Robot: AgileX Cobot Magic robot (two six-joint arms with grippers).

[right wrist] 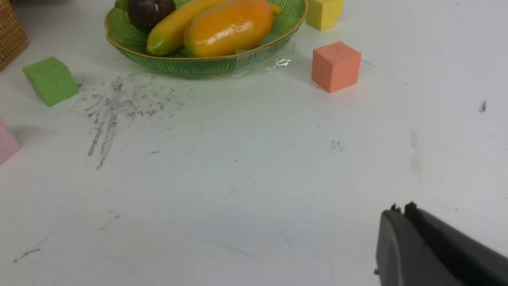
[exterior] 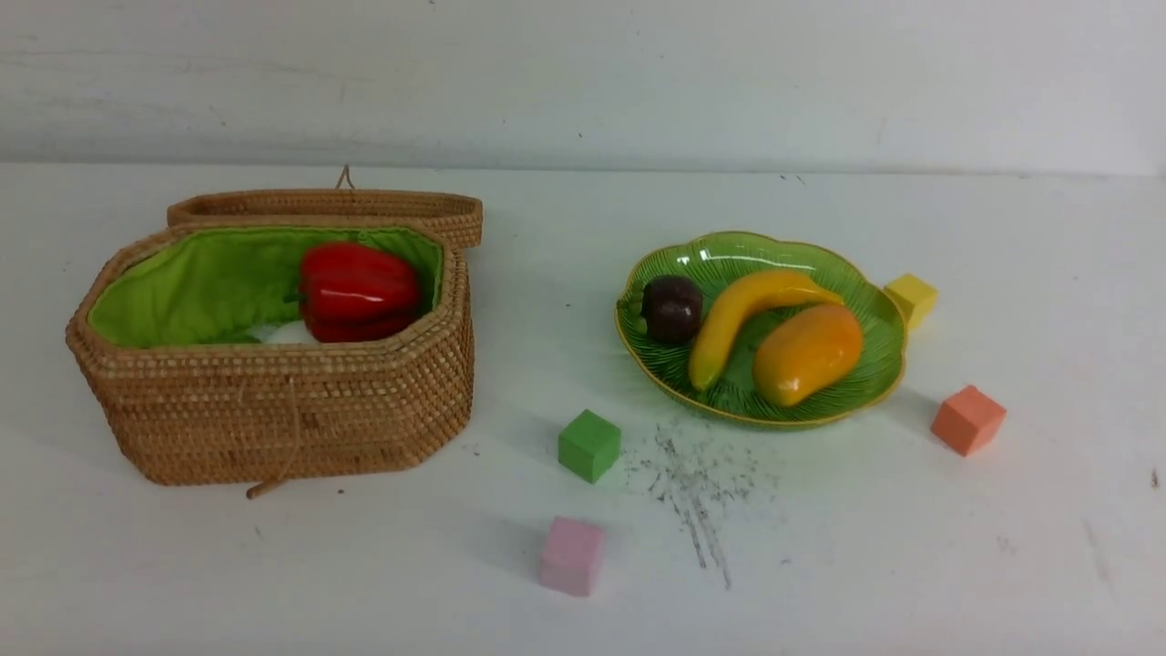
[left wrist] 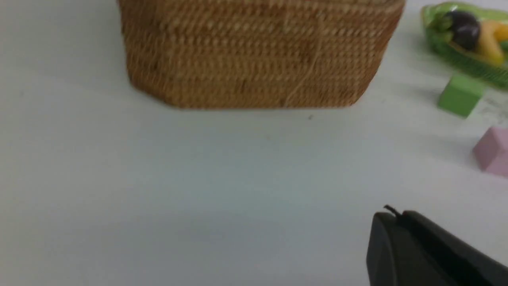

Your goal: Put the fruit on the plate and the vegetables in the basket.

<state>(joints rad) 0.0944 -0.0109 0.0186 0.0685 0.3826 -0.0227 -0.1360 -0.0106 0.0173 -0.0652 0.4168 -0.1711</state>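
Note:
On the green ribbed plate lie the mangosteen, the banana and the mango; the right wrist view shows the plate with the mango too. The open wicker basket holds the red bell pepper on a bit of white radish; the cucumber is hidden. Neither arm shows in the front view. My left gripper hangs shut and empty over bare table in front of the basket. My right gripper is shut and empty, well short of the plate.
Foam cubes lie about: green, pink, orange and yellow. The basket's lid lies folded back behind it. Dark scuff marks streak the white table in front of the plate.

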